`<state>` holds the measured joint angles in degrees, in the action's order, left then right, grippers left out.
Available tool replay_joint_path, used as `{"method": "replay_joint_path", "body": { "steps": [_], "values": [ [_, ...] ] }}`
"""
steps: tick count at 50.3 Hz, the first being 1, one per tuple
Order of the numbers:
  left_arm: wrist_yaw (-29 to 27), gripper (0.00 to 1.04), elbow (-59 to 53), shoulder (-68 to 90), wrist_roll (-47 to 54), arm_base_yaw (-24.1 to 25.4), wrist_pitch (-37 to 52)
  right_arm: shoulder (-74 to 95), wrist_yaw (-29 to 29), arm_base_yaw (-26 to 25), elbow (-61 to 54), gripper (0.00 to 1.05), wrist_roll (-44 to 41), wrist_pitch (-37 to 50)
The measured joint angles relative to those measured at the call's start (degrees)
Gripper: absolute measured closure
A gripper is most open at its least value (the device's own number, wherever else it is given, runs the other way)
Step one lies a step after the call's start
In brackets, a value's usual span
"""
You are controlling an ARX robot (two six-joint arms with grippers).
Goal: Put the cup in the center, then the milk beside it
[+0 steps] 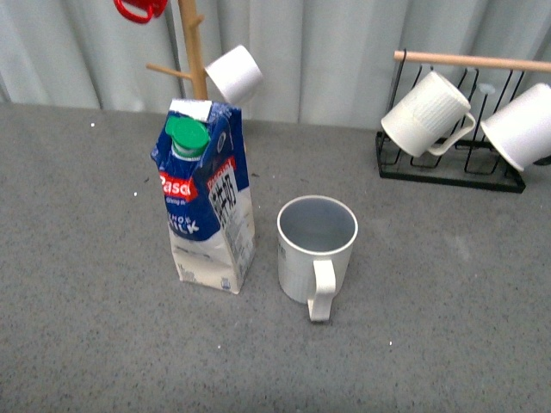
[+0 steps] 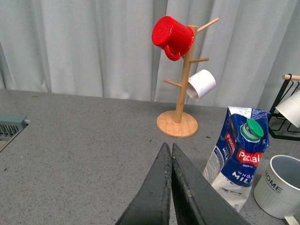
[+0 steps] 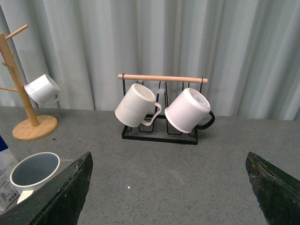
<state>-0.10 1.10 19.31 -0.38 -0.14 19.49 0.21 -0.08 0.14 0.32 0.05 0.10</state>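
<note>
the table (image 1: 448, 344) is grey, speckled and carries no centre mark. the milk (image 1: 207, 202) stands upright near the middle of it, cap toward the camera in the front view. the cup (image 1: 315, 249) stands upright just beside the milk, on its right, with a narrow gap between them and the handle turned toward the robot. the wrist view shows "home" lettering on its side. judged from this layout, both placements look done; the arms are clear of both items, and all that is left is to stay still.

the mug tree (image 2: 180, 89) stands behind the milk, and the rack (image 1: 456, 129) with two hung mugs stands at the back right, well apart from the cup.

left gripper (image 2: 169, 180): the fingers are pressed together, holding nothing. it is drawn back toward the robot, well away from the milk. keep it there, away from the carton; a tall carton tips easily from a sideways brush.

right gripper (image 3: 171, 187): the fingers are spread wide, holding nothing. the cup stands well ahead of the gripper, to the left. keep the gripper still, so the finger does not catch the rim.
</note>
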Motion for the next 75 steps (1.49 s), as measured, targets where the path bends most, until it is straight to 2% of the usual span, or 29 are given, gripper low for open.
{"method": "replay_joint_path", "body": {
  "steps": [28, 33, 44, 50, 57, 66, 72, 75],
  "values": [
    [0.0, 1.01, 0.02, -9.68, 0.0, 0.0, -9.66, 0.0, 0.0, 0.0, 0.0, 0.09, 0.0, 0.0],
    [0.13, 1.01, 0.02, -16.35, 0.02, 0.0, -18.21, 0.0, 0.0, 0.0, 0.0, 0.09, 0.0, 0.0],
    [0.11, 1.01, 0.02, -18.99, 0.04, 0.0, -19.37, 0.0, 0.0, 0.0, 0.0, 0.09, 0.0, 0.0],
    [0.11, 0.77, 0.02, -19.04, 0.0, 0.0, -19.41, 0.0, 0.0, 0.0, 0.0, 0.09, 0.0, 0.0],
    [0.11, 0.57, 0.02, -19.04, 0.0, 0.0, -19.41, 0.0, 0.0, 0.0, 0.0, 0.09, 0.0, 0.0],
    [0.11, 0.27, 0.02, -19.04, 0.0, 0.0, -19.41, 0.0, 0.0, 0.0, 0.0, 0.09, 0.0, 0.0],
    [0.11, 0.09, 0.02, -19.06, 0.0, 0.0, -19.41, 0.0, 0.0, 0.0, 0.0, 0.09, 0.0, 0.0],
    [0.11, 0.05, 0.02, -19.06, 0.13, 0.0, -19.41, 0.0, 0.0, 0.0, 0.0, 0.09, 0.0, 0.0]
  ]
}}
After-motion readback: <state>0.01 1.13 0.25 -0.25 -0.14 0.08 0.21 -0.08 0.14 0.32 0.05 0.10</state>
